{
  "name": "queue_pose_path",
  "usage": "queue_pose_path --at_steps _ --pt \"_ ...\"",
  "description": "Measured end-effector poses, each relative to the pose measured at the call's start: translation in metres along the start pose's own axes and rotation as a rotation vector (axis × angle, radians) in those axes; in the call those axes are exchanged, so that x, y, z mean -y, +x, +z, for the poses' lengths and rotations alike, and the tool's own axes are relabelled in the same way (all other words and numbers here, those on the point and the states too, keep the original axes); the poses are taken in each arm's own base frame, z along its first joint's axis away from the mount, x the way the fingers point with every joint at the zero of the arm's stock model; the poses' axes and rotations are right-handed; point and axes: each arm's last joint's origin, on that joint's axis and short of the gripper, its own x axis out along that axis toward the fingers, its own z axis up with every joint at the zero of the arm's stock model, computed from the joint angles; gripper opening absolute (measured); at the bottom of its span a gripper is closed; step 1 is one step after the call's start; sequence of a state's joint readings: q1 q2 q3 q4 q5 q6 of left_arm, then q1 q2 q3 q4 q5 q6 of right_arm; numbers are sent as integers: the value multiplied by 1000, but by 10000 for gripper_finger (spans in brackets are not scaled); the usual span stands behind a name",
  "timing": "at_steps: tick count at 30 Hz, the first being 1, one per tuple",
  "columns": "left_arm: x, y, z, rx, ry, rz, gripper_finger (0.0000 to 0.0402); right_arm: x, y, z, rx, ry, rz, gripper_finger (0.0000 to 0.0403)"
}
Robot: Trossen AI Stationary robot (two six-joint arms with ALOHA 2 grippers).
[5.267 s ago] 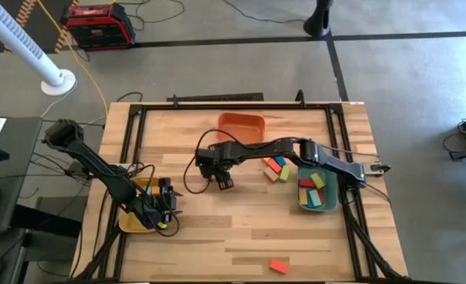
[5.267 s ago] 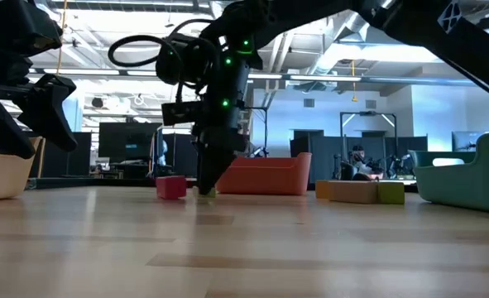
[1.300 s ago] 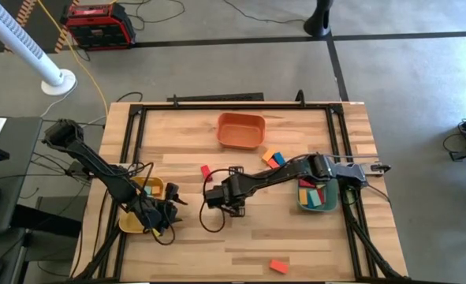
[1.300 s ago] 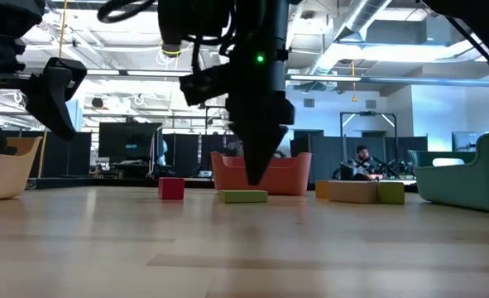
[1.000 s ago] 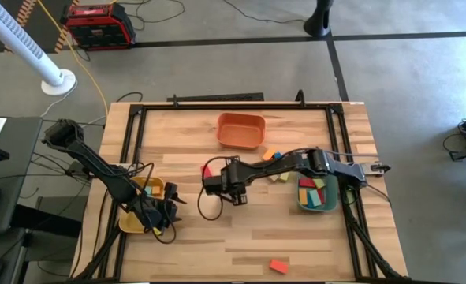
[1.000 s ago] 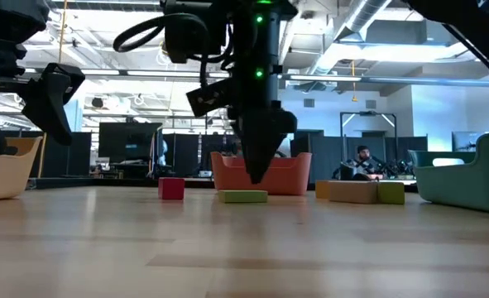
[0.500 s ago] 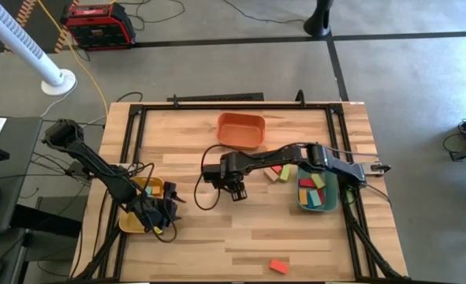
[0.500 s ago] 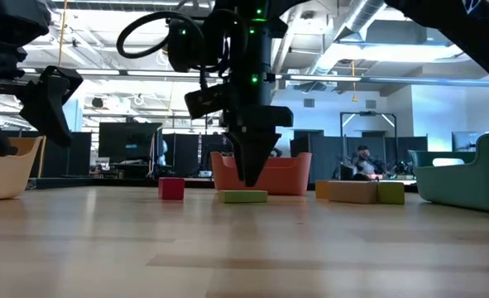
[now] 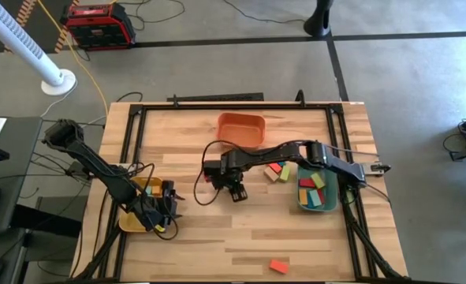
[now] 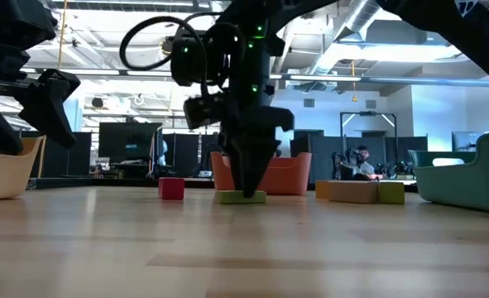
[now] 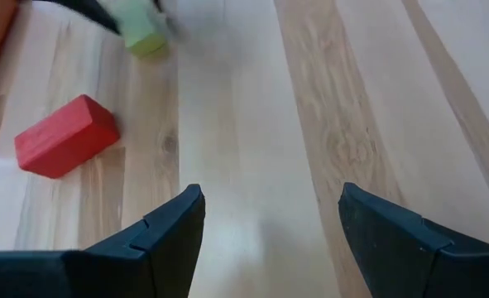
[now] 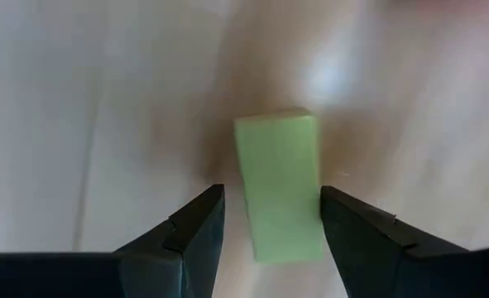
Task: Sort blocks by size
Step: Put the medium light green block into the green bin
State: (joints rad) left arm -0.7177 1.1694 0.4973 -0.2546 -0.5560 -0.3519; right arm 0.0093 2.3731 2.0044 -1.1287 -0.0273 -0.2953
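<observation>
Green block point(image 12: 279, 184) lies on the table between the right gripper's point(image 12: 270, 217) spread jaws.

This is an open-plan lab or workshop: exposed ceiling ducts point(image 10: 376, 16) in the upper right, dark monitors point(image 10: 128, 145) at mid left, concrete floor point(image 9: 406, 71) around the wooden table point(image 9: 296, 237).

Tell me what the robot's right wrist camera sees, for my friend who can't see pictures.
A light green block lies on the pale wooden table, right between the two dark fingers of the right gripper. The gripper is open and is not squeezing the block.
</observation>
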Motion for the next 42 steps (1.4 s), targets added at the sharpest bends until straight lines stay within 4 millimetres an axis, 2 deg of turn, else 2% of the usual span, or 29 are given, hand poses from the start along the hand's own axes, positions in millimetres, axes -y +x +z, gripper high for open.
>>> queue_pose_path --at_steps 10,15,19,24,27,30,34,38,42 --pt "-1 0 1 24 -19 42 267 -14 16 1 -17 -9 -71 224" --pt "-1 0 1 26 -22 45 267 -21 17 3 -33 27 -131 195" --pt "-1 0 1 24 -18 46 267 -21 14 1 -41 78 -132 153" --pt "-1 0 1 21 -13 47 267 -22 3 -2 -30 149 -139 152" --pt "-1 0 1 17 -8 48 267 -23 -19 -3 12 185 -170 157" --pt "-1 0 1 18 -1 49 267 -25 -49 -7 79 224 -195 166" --pt "-1 0 1 21 9 48 267 -31 -90 -16 160 247 -234 159" --pt "-1 0 1 21 12 47 267 -41 -133 -37 172 285 -273 154" --pt "-1 0 1 24 15 47 267 -53 -163 -61 140 350 -308 159"
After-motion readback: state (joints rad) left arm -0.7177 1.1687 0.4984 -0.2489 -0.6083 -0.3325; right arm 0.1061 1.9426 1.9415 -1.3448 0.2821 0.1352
